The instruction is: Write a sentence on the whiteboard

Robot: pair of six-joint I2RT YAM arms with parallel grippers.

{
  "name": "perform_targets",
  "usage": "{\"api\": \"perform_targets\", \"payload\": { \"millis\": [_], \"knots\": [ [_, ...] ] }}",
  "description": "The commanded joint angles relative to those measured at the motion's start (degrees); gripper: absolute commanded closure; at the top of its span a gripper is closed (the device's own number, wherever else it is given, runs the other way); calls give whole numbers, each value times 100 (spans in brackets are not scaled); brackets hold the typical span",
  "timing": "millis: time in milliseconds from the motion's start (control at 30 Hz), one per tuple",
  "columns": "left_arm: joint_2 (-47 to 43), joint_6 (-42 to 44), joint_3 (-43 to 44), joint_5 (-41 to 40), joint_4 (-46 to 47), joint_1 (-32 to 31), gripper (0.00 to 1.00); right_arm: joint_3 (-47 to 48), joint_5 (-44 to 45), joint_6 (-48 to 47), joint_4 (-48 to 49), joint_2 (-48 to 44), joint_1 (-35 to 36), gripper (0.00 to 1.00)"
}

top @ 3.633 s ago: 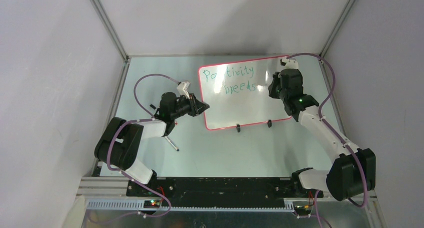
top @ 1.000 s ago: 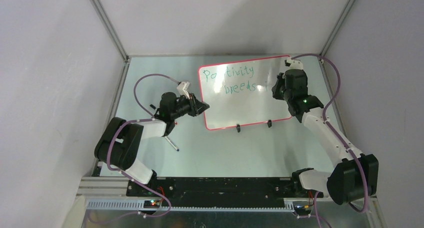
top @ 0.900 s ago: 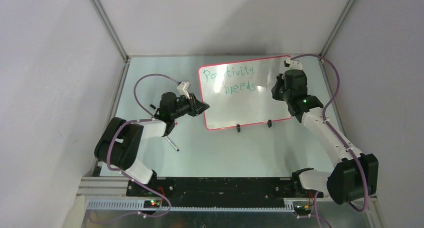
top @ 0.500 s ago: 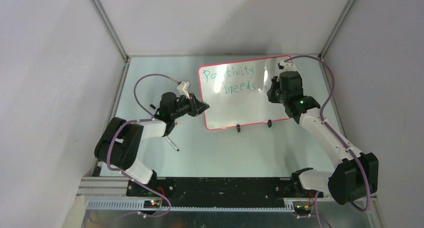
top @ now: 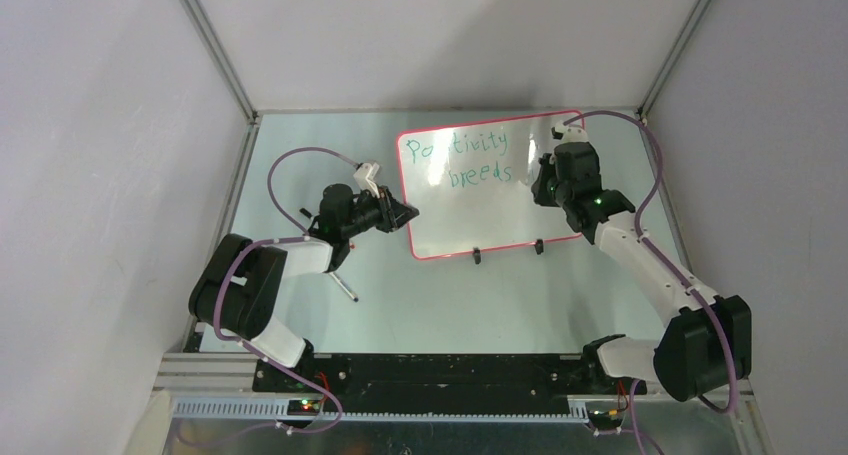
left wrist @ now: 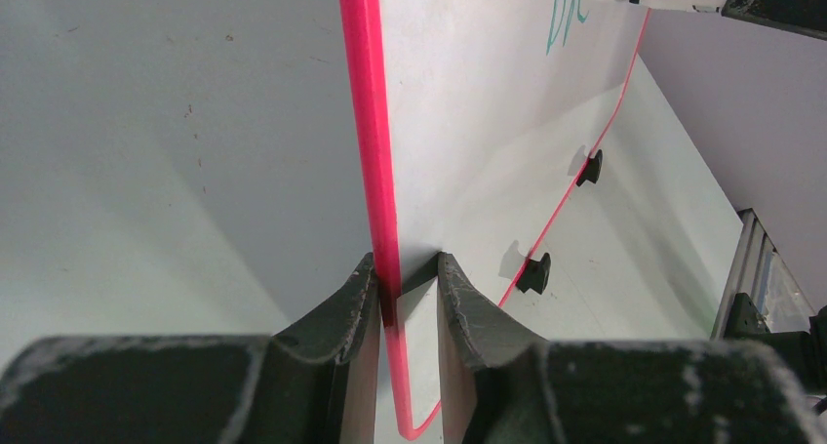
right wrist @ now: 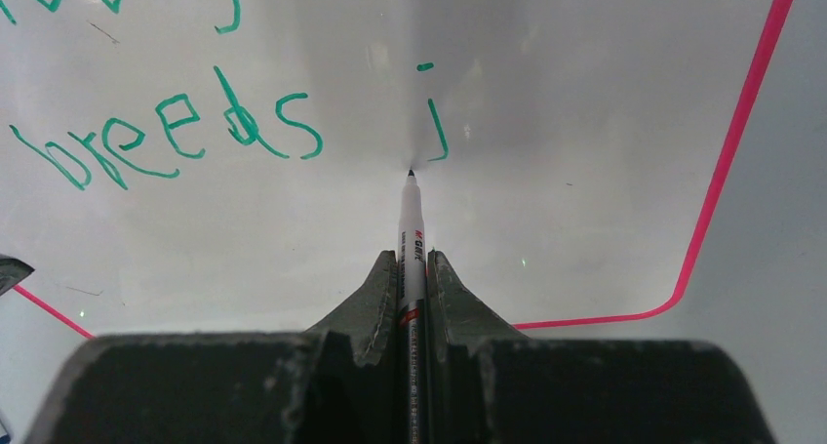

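Right tool point(right wrist: 411, 261) is closed tight on a marker point(right wrist: 411, 220), which lies lengthwise between the jaws with its tip pointing at the whiteboard point(top: 480, 215). The marker tip meets its own reflection on the board face in the right half of the board, just below and to the left of the tail of a green "j" point(right wrist: 438, 132). The sentence point(top: 468, 160) occupies the upper half of the whiteboard in two lines. The upper line begins "Po" and ends "tivity" (glare hides the letters between in the top view). The lower line reads "breeds" point(right wrist: 166, 127), and the dotted "j" stands apart to its right. Left tool point(left wrist: 408, 280) is closed part-way on the left edge of the whiteboard, near its lower left corner. The red-pink rim point(left wrist: 366, 93) runs between the two jaws, one jaw on the written face and the other on the back. The whiteboard stands on edge on the pale worktop point(top: 300, 145), leaning slightly, and rests on two small black feet point(left wrist: 534, 273) along its lower edge. The right arm reaches in from the right side of the whiteboard, and the left arm from the left side.
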Motion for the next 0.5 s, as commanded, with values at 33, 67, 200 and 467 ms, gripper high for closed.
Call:
{"api": "perform_targets", "payload": {
  "millis": [33,67,200,467],
  "knots": [
    [-169,370,111,-178,45,-78,76,143,64,-18,283,35,14,100],
    [-166,366,111,-175,45,-80,76,145,71,-21,297,35,4,100],
    [-162,370,120,-172,45,-78,76,139,96,-4,327,65,-23,100],
    [-162,371,122,-175,36,-82,77,143,134,-8,291,123,-55,100]
  ]
}}
